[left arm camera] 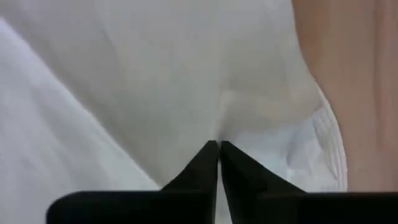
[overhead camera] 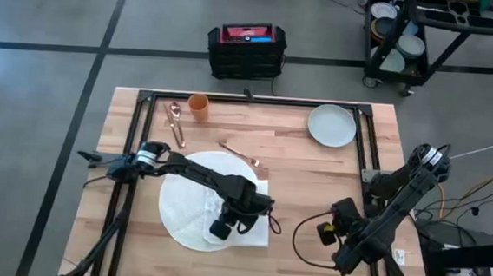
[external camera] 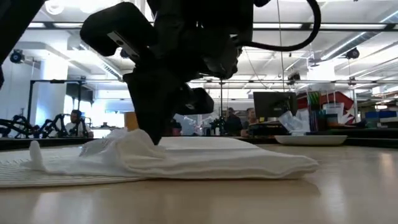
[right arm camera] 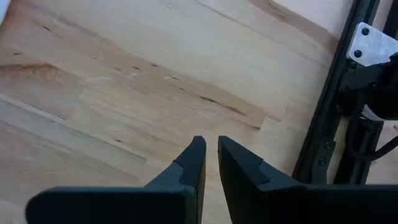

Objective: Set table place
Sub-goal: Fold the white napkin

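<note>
One empty orange cup (overhead camera: 198, 105) beside the spoon (overhead camera: 176, 123).

On the table (overhead camera: 314, 173), the mat (overhead camera: 186, 186) lies near the front edge with a napkin (overhead camera: 257, 230) overlapping it, the plate (overhead camera: 331, 125) toward the back right corner.

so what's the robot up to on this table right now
The left gripper is down on a white napkin lying at the edge of the round white mat, fingers closed on the cloth. The right gripper waits over bare wood near the table's right rail. The plate, orange cup and cutlery sit at the far side.
</note>
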You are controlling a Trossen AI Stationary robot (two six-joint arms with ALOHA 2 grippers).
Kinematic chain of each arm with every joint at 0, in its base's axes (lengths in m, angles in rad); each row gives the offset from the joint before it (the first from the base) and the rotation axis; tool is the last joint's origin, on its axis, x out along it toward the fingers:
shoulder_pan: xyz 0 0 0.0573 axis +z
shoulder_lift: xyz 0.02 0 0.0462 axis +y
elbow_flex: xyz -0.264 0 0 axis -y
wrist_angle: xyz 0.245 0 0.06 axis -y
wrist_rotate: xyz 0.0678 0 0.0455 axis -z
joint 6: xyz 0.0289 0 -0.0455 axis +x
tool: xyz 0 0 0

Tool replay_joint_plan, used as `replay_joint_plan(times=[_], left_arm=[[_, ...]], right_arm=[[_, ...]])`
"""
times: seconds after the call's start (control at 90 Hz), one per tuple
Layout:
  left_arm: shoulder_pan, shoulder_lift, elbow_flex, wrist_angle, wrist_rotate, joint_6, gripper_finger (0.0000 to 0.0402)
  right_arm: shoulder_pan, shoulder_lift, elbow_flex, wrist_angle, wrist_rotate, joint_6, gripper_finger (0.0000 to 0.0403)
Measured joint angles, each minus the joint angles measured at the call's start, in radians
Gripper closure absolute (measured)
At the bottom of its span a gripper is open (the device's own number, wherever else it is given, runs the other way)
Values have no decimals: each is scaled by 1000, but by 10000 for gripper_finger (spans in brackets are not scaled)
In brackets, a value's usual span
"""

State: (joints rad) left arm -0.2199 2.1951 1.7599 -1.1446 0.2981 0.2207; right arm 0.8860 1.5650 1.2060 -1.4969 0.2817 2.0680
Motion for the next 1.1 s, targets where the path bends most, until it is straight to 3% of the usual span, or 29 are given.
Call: replay_joint_plan(times=[0.3, 0.544, 1.1], left_arm=[[-5, -3, 0, -55, 16, -38, 401], [-28, -9, 0, -84, 133, -53, 401], [-127, -19, 0, -231, 192, -103, 402]], right_arm=[[0, 0, 0, -13, 6, -1, 376], [0, 0, 0, -18, 6, -4, 378], [0, 0, 0, -36, 7, -13, 380]])
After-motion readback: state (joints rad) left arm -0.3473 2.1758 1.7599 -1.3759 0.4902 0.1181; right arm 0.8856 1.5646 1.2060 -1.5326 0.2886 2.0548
